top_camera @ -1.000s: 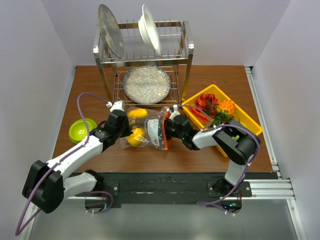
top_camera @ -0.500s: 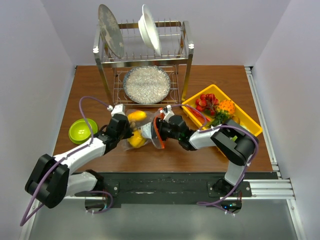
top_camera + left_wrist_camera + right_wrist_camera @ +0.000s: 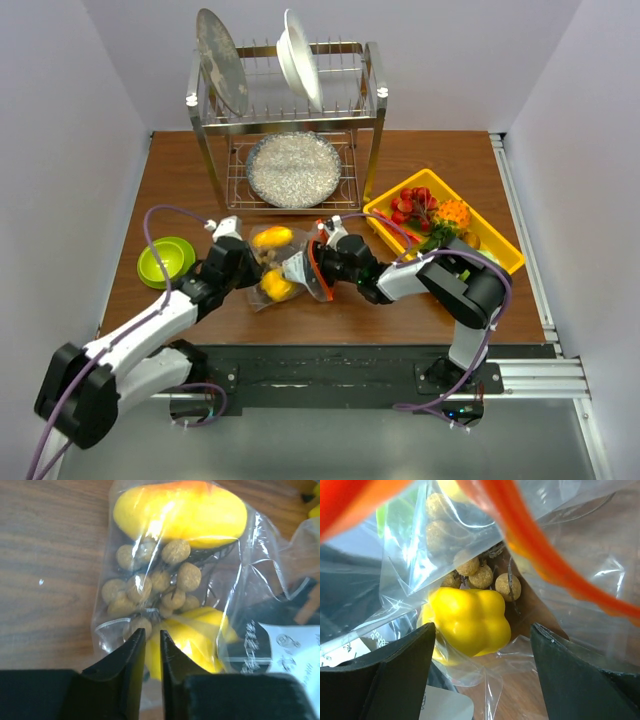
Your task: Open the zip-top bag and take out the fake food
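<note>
Right hand (image 3: 484, 632) matters most here. Its fingers are spread wide at the open mouth of the bag, one to each side, gripping nothing. Left hand (image 3: 150, 634) is at the opposite end, its fingers only a narrow slit apart at the bag's closed bottom edge. Whether any film lies in that slit I cannot tell.

On the brown desk (image 3: 175, 180), in front of the dish rack, the bag (image 3: 283, 262) lies crumpled between the two hands. Its long axis runs across the desk from one hand to the other. The orange zipper strip (image 3: 545, 572) faces the right hand and is parted, so the way in is from the right. The sealed end faces the left hand, and the toy food is inside.

Within the bag, the mango (image 3: 180, 512) lies along the far side, away from the arms' bases. The yellow pepper (image 3: 470, 622) lies on the near side. From the right wrist it sits straight ahead between the spread fingers, closest to the mouth. The brown balls (image 3: 160, 580) sit behind it, between pepper and mango, nearer the left hand.

As I judge it, the pepper is the right hand's to take, by reaching straight in along the bag's length and closing on it.
</note>
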Controlling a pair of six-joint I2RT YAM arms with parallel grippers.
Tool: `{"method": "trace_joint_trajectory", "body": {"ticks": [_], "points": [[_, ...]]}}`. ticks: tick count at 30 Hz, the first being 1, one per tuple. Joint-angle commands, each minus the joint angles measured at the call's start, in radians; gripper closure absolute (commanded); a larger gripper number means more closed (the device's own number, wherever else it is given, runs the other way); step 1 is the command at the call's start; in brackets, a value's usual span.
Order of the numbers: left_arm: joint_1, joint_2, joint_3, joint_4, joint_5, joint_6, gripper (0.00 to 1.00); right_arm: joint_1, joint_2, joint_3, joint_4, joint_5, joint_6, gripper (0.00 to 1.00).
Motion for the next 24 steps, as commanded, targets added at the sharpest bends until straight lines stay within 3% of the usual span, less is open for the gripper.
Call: {"method": "trace_joint_trajectory", "body": {"ticks": [1, 5, 10, 17, 24], "points": [[-0.004, -0.151, 0.004, -0.186, 0.0, -0.186, 0.81, -0.002, -0.012, -0.03, 0.042, -0.032, 0.034, 0.2], [-0.004, -0.228, -0.068, -0.18, 0.036, -0.277, 0.94, -0.002, -0.025, -0.033, 0.07, -0.062, 0.063, 0.19], [-0.004, -0.173, -0.131, -0.068, 0.082, -0.316, 1.0, 0.003, -0.032, -0.037, 0.111, -0.092, 0.097, 0.17], [-0.004, -0.064, -0.187, 0.027, 0.079, -0.308, 1.0, 0.017, -0.072, -0.061, 0.102, -0.095, 0.079, 0.14], [-0.004, 0.064, -0.168, 0.102, 0.064, -0.232, 1.0, 0.017, -0.049, -0.001, -0.033, -0.098, -0.006, 0.14]]}}
